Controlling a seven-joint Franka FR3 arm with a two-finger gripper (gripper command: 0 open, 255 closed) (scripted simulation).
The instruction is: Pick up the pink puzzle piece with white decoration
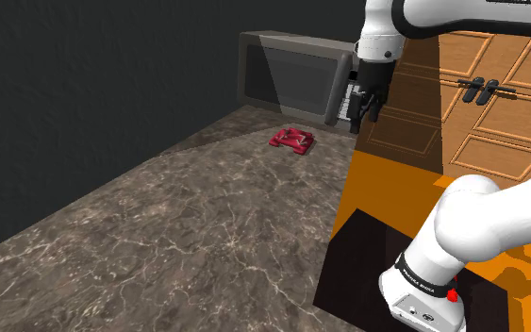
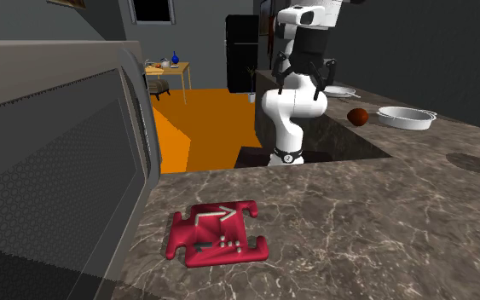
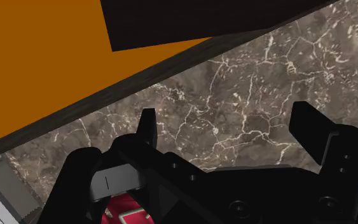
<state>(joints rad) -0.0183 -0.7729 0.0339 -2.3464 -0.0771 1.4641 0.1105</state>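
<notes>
Shoulder view first: you have one pincer [image 1: 362, 106] hanging in the air with nothing in it. One puzzle piece [image 1: 291, 140], deep pink with pale marks, lies flat on the surface [image 1: 159, 236], lower than the pincer, off to one side and apart from it. One microwave [image 1: 291, 83] stands just beyond the piece. I judge you are at the approach step, with no grasp begun.

Second exterior view: the pincer [image 2: 301, 77] is well apart from the piece [image 2: 216, 234], its two fingers spread wide. That single piece lies just beside the microwave [image 2: 59, 153].

Wrist view: the pincer [image 3: 228, 127] holds both fingers [image 3: 147, 127] wide over bare surface [image 3: 234, 89]. The piece [image 3: 128, 210] peeks out under its base, not between the fingers. Your next move calls for bringing the pincer over the piece, lowering it astride an edge, then closing.
</notes>
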